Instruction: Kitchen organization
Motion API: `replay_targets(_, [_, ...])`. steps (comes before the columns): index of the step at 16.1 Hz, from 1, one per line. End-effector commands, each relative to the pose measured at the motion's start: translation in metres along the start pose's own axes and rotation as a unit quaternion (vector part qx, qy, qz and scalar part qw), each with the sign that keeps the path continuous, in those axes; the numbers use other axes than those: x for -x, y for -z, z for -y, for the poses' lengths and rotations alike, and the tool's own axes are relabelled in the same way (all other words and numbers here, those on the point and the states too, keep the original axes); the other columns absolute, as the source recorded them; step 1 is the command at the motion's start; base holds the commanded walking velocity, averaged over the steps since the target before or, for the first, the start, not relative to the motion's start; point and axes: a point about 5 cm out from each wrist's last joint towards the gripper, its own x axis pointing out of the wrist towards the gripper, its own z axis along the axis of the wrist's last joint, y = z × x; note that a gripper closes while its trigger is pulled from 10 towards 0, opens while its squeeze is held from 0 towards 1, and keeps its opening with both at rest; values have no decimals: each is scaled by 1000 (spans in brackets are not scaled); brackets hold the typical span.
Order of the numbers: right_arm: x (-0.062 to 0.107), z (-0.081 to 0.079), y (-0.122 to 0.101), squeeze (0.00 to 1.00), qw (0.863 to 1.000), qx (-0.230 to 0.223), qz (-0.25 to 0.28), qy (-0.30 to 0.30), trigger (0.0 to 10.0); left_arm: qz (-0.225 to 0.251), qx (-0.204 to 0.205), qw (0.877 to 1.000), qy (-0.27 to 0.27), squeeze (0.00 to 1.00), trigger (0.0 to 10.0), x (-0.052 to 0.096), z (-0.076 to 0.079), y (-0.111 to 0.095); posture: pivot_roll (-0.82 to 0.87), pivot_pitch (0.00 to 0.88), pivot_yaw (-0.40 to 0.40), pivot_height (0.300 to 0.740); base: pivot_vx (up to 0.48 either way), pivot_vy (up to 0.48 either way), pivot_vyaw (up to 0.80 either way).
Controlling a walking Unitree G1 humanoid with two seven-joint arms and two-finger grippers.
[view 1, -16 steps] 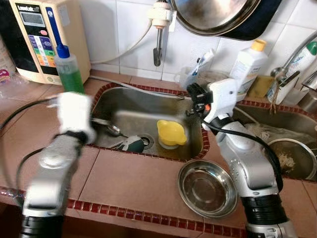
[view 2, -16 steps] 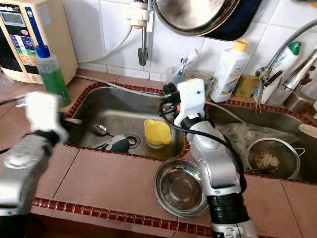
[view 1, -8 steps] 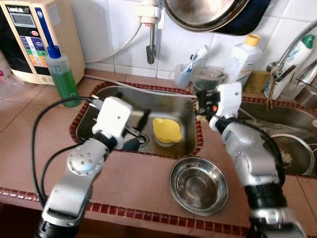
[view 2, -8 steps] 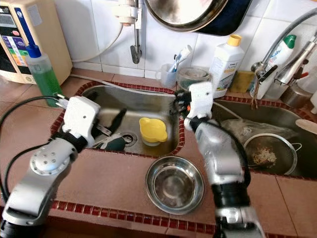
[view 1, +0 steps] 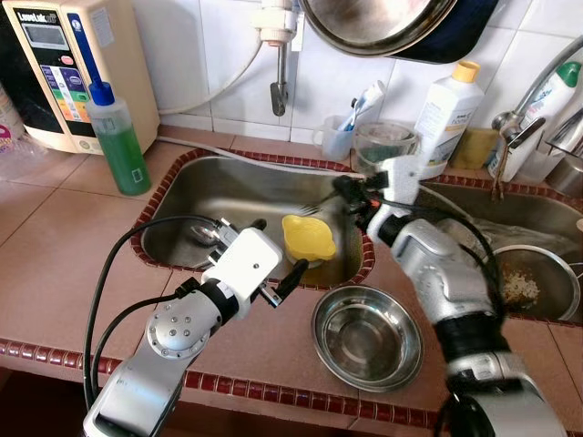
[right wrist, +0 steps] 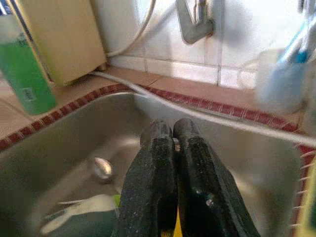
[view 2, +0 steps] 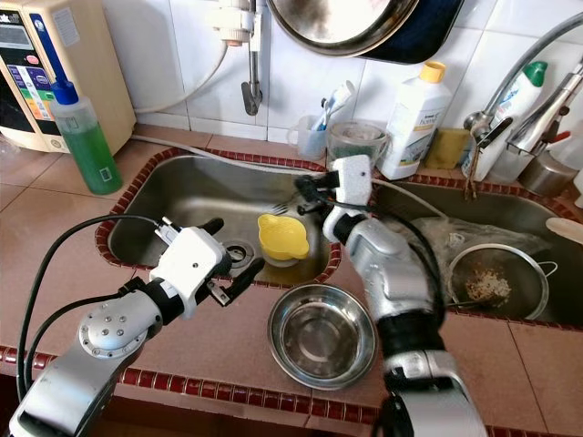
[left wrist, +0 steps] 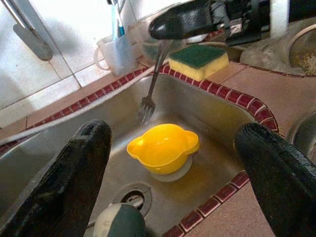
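Note:
A yellow bowl (view 1: 308, 238) sits upright near the drain of the left sink (view 1: 209, 187). My right gripper (view 1: 344, 187) hovers over the sink's right side, shut on a fork (view 1: 310, 208) whose tines (left wrist: 146, 105) point down just behind the bowl. My left gripper (view 1: 281, 246) is open at the sink's front rim, with the bowl (left wrist: 163, 147) ahead between its fingers (left wrist: 74, 173) and nothing held. A steel bowl (view 1: 367, 339) stands empty on the tiled counter in front of the sink. A spoon (right wrist: 102, 168) lies on the sink floor.
A green soap bottle (view 1: 118, 137) and a water purifier (view 1: 64, 64) stand at the back left. A cup with toothbrushes (view 1: 342, 137), a sponge (left wrist: 197, 59) and a white bottle (view 1: 446, 105) line the back. The right sink holds a strainer (view 1: 528, 287). A tap (view 1: 281, 55) and pan (view 1: 383, 23) hang above.
My left gripper has moved right to the sink's front rim, nearer the bowl. My right gripper has come down a little, and the fork now shows in it.

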Motion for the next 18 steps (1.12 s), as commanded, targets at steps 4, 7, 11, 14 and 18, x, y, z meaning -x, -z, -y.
replay_targets(4, [0,11,18,0,995,-97,-26,7,10000,4,-1,1000,-21,0,10000,3,-4,-5,67,75,-63,740,0,0,0])
replay_targets(7, [0,13,33,0,988,-144,-49,14,10000,5,0,1000,-25,0,10000,4,-4,-6,74,72,-69,740,0,0,0])
replay_targets(11, [1,12,46,463,984,-162,-71,20,10000,3,2,1000,-30,0,10000,4,-4,-5,75,64,-68,740,0,0,0])
replay_targets(14, [0,13,45,1000,984,-165,-66,18,10000,0,6,1000,-18,0,10000,3,-2,-5,72,57,-65,740,0,0,0])
replay_targets(18, [0,17,37,1000,990,-133,-52,14,10000,8,22,1000,-4,0,10000,4,-1,-6,69,46,-61,740,0,0,0])
